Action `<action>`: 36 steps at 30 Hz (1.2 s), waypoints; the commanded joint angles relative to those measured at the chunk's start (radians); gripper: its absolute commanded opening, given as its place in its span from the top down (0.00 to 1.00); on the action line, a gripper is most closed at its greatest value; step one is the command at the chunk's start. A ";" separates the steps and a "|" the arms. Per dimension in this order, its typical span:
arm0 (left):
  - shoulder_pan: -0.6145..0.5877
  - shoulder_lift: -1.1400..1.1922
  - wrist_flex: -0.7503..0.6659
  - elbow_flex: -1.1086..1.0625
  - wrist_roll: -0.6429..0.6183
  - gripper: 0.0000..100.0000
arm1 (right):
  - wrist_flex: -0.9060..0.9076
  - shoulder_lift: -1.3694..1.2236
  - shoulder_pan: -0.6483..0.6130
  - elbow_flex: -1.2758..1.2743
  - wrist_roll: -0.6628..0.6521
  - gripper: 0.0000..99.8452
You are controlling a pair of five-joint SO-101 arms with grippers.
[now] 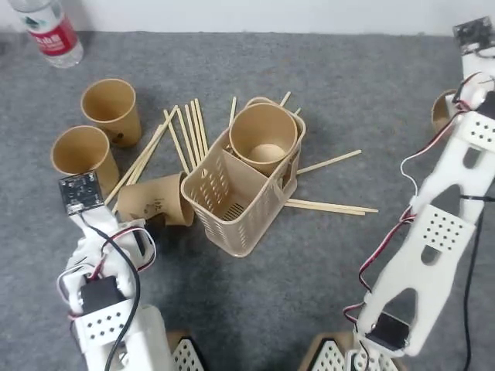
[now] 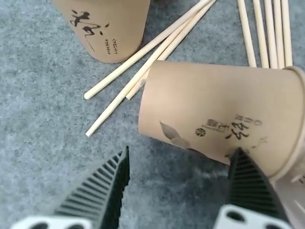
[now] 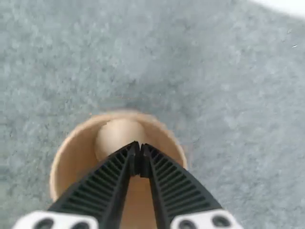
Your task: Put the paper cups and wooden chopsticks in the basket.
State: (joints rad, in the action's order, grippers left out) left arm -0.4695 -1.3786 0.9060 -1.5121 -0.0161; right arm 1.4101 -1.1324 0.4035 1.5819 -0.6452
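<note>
Pose, left arm: low at the near left, wrist bent forward. State, left gripper: fingers spread wide apart, tips pointing downward. Pose, right arm: stretched far out from its base along the right side. State, right gripper: fingers pressed together at the tips.

White perforated arms, black ribbed claws

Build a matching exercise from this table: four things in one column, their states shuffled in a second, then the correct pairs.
Things:
1. left gripper
2. right gripper
3. fallen cup
4. basket

States:
A. lying on its side
B. shut
C. holds an upright cup
D. open

Pairs: 1-D, 2-B, 3-A, 4-C
</note>
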 commanded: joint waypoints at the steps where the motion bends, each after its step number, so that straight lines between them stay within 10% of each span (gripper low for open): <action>1: 0.005 -0.009 -0.020 0.007 -0.005 0.68 | -0.019 0.042 0.007 0.080 0.014 0.99; 14: 0.005 -0.009 -0.020 0.007 -0.005 0.68 | 0.059 0.108 0.018 0.100 0.172 0.76; 36: 0.005 -0.009 -0.020 0.007 -0.005 0.68 | 0.245 0.150 -0.128 0.098 0.077 0.79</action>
State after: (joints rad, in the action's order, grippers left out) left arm -0.4695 -1.3786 0.9060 -1.5121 -0.0161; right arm 1.6510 -1.0587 0.2946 1.6326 -0.5516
